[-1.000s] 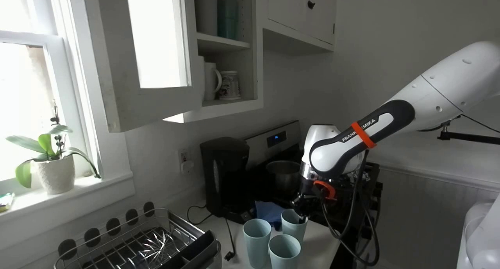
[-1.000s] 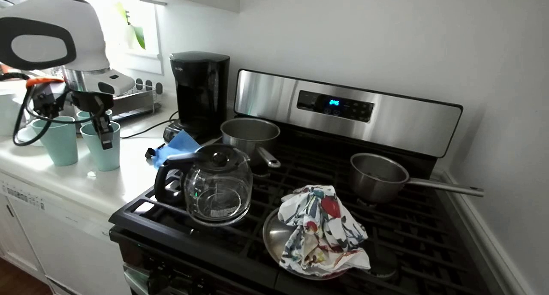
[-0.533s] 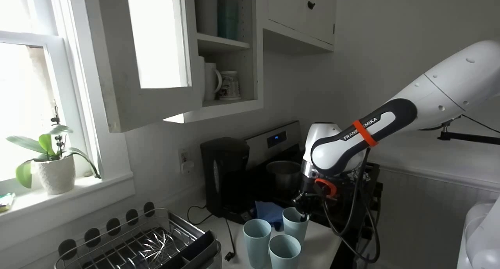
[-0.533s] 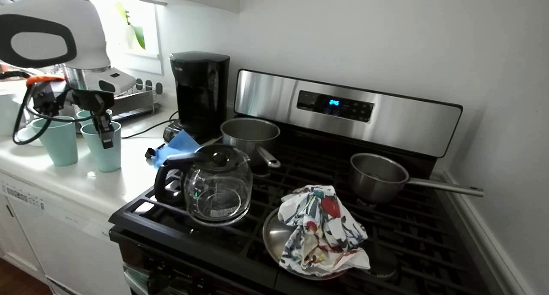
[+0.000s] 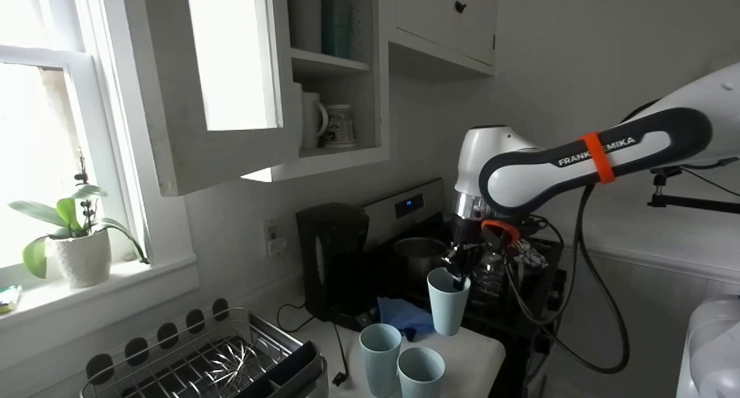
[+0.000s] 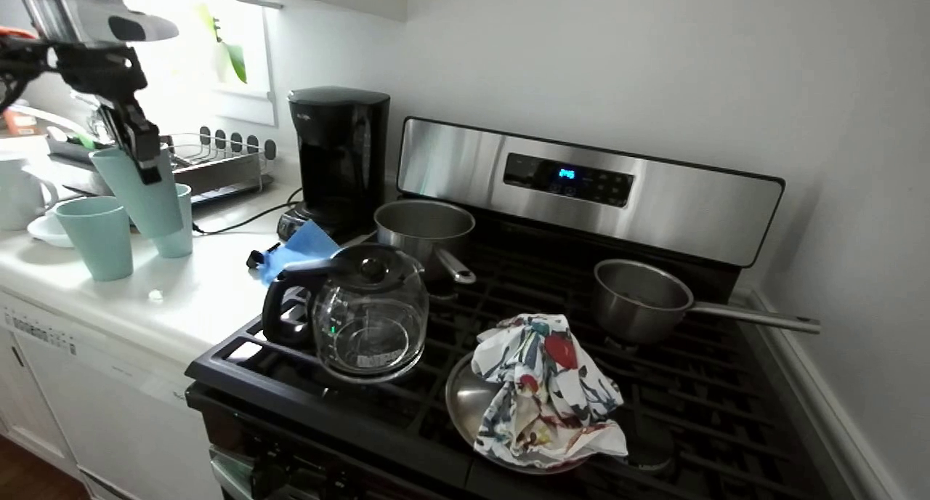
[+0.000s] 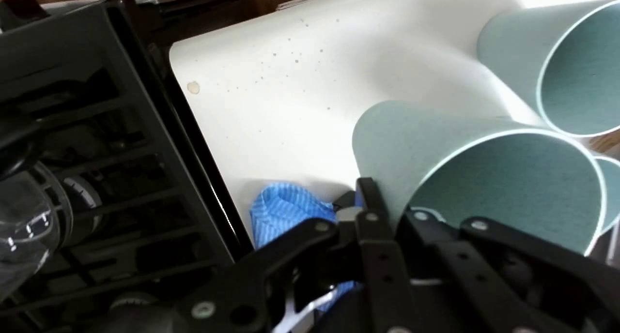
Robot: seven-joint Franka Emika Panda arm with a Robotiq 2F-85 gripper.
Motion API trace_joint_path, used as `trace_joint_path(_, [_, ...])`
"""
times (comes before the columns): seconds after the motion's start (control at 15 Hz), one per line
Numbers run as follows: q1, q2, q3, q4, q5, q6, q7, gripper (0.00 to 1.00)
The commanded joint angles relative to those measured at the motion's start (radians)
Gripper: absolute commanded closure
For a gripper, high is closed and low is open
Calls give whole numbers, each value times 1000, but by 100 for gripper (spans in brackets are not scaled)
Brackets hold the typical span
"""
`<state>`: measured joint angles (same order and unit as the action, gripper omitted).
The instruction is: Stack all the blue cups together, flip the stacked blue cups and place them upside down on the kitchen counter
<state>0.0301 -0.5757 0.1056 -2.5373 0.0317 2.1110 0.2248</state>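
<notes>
My gripper (image 5: pixel 458 282) is shut on the rim wall of a pale blue cup (image 5: pixel 447 312), one finger inside and one outside. The cup hangs above the white kitchen counter (image 5: pixel 477 357), mouth up and slightly tilted. In an exterior view the gripper (image 6: pixel 149 167) and held cup (image 6: pixel 145 206) are at the left. Two more blue cups stand upright on the counter: one nearer the wall (image 5: pixel 380 360), one nearer the front edge (image 5: pixel 421 378). In the wrist view the held cup (image 7: pixel 397 139) partly hides the wall-side cup (image 7: pixel 611 190); the front cup (image 7: pixel 513 52) is at upper right.
A wire dish rack (image 5: pixel 248 323) stands beside the cups. A black coffee maker (image 6: pixel 338 158) and blue cloth (image 6: pixel 298 253) are at the back. The stove holds a glass carafe (image 6: pixel 370 318) and pots. A white mug (image 6: pixel 18 195) stands on the counter.
The gripper has risen with the cup in it, lifting the cup off the counter. The two other cups have not moved.
</notes>
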Motion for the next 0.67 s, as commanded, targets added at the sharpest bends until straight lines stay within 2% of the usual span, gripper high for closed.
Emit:
trace_joint_path(0.0, [45,-61,43,83,-20,-101,-45,99])
trace_joint_path(0.4, [148,11,56,176,37,-100,-158,99])
trace_joint_path(0.6, [172,52,46,196,60,-140,-197,99])
